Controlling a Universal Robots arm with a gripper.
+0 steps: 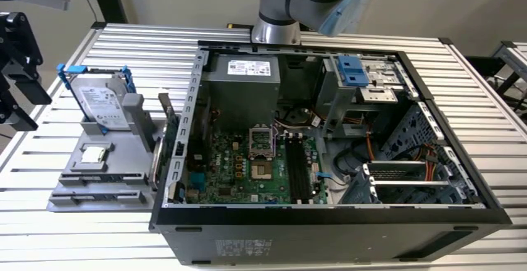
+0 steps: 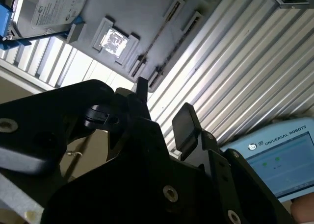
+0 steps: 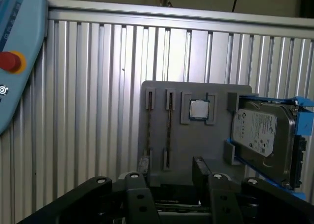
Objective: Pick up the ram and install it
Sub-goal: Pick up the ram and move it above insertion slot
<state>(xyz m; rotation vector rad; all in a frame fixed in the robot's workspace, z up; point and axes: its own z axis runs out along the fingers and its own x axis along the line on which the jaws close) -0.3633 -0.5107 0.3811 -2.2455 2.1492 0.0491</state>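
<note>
Two ram sticks stand on edge in the slots of the grey holder (image 1: 74,203), seen as thin dark lines in the first wrist view (image 3: 148,131) and the second wrist view (image 2: 164,25). In the exterior view the ram (image 1: 99,186) lies across the holder's near end. My gripper (image 3: 167,174) is open with nothing between its fingers, hanging short of the holder and apart from the ram. It also appears in the second wrist view (image 2: 164,109). The arm's black tool end (image 1: 18,73) sits at the exterior view's left edge. Long black memory slots (image 1: 298,172) run along the motherboard.
A silver hard drive in a blue frame (image 3: 262,133) and a small square processor chip (image 3: 198,109) share the holder. The open computer case (image 1: 329,218) stands beside it on the ribbed metal table (image 3: 88,111). A light-blue teach pendant (image 3: 14,52) lies close by.
</note>
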